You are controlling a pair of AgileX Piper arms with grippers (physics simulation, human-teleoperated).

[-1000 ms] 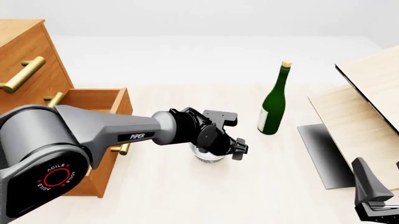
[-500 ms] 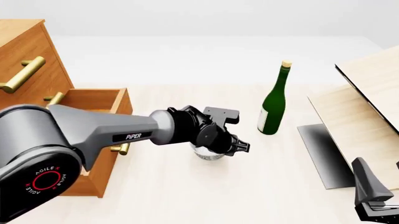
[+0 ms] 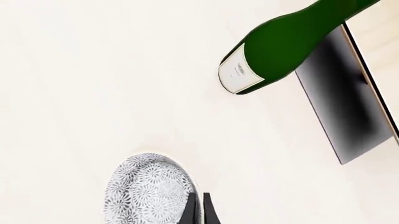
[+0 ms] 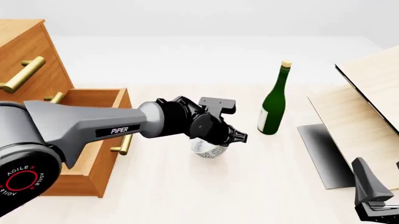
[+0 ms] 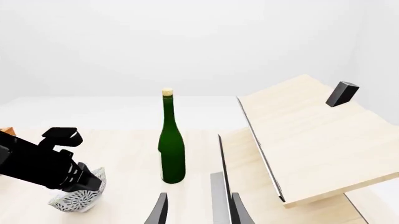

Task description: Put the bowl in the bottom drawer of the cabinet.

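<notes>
Left gripper (image 4: 232,136) pinches the rim of the small white grey-blue speckled bowl (image 4: 209,148), which hangs tilted beneath it; keep that grip and carry it sideways, clearing the front panel of the open orange-brown wooden bottom drawer (image 4: 93,105) before lowering.

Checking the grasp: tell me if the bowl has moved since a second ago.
Yes. The bowl, tilted in the left gripper, now sits slightly higher against the wine bottle.
</notes>
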